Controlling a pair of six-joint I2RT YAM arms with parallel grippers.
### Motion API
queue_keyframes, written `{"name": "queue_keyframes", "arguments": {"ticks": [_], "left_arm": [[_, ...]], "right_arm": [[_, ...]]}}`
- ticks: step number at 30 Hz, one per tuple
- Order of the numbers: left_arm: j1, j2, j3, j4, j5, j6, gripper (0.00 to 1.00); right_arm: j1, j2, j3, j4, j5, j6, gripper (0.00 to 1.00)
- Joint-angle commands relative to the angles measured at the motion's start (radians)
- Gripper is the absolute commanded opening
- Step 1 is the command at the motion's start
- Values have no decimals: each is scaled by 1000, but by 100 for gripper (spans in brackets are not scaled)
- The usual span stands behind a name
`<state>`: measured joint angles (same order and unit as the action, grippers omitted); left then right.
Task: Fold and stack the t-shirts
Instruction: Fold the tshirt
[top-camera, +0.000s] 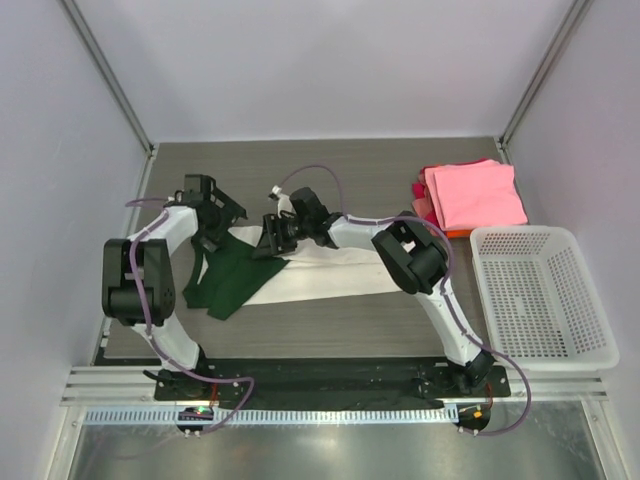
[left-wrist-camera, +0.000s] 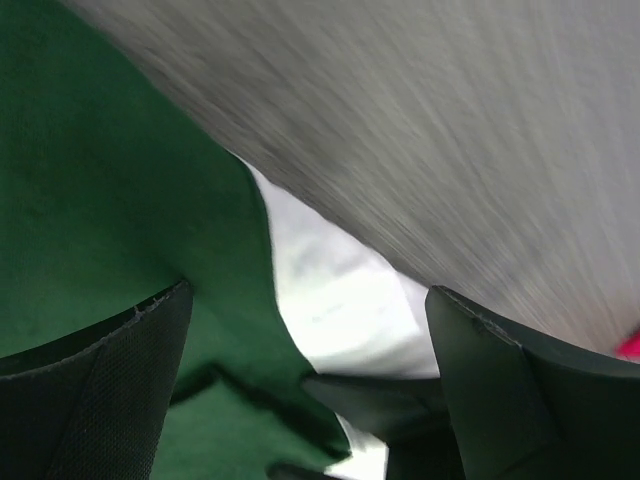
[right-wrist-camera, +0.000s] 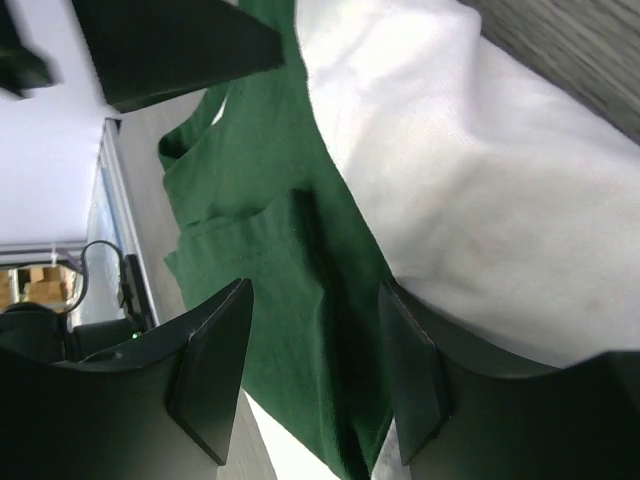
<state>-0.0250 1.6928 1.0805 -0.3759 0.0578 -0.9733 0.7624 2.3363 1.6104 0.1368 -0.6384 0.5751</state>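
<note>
A cream-white t-shirt (top-camera: 330, 275) with dark green sleeves (top-camera: 232, 282) lies partly folded in a long band across the table's middle. My left gripper (top-camera: 212, 232) hovers at the shirt's far left corner, its jaws wide open over the seam between green sleeve (left-wrist-camera: 100, 180) and white body (left-wrist-camera: 340, 290), holding nothing. My right gripper (top-camera: 268, 240) is close beside it, jaws apart astride a raised fold of the green sleeve (right-wrist-camera: 300, 330), the pads not pressing it. A stack of folded pink, red and orange t-shirts (top-camera: 472, 195) sits at the back right.
A white plastic mesh basket (top-camera: 545, 240) stands at the right edge, just in front of the folded stack. White walls close in the table on the left, back and right. The two grippers are only a few centimetres apart.
</note>
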Motion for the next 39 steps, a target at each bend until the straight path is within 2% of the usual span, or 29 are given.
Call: {"name": "queue_keyframes", "arguments": {"ticks": [1,4,7,14,17,18,20,27,30,31,33,34,37,39], "left_arm": [[20,65,71,-87,-44,-16,99],[51,125,126,-170,-162,-4,100],[50,165,150,-204,-206,4,100],[53,220,164,-204,-220,13,100],[50,225,168,-202,-216,15,100],[51,222,171,-202,-214,15,100],[51,209,173,-204,-217,16,100],[51,160,177,-210,-194,27,100],[51,114,179,-231,-205,39,100],[50,81,179,-238,-207,39,100],[50,45,170,-253,-208,38,100],[50,3,164,-258,-208,36,100],[50,-62,133,-274,-204,9,100],[51,-117,122,-305,-200,-11,100]], "right_arm": [[14,17,34,35,-56,14,60],[23,-26,-62,93,-115,35,59],[32,-101,-186,127,-164,34,59],[52,-307,-449,213,-271,16,59],[80,-406,-518,157,-300,-61,59],[86,-428,-527,65,-281,-133,59],[92,-481,-549,-2,-221,-175,59],[104,-503,-485,-55,-34,-178,63],[144,-497,-420,-167,124,-257,62],[178,-497,-397,-192,223,-276,62],[207,-499,-392,-206,302,-311,61],[241,-505,-394,-207,404,-328,60],[288,-503,-389,-210,529,-397,59],[350,-502,-391,-198,672,-467,58]]}}
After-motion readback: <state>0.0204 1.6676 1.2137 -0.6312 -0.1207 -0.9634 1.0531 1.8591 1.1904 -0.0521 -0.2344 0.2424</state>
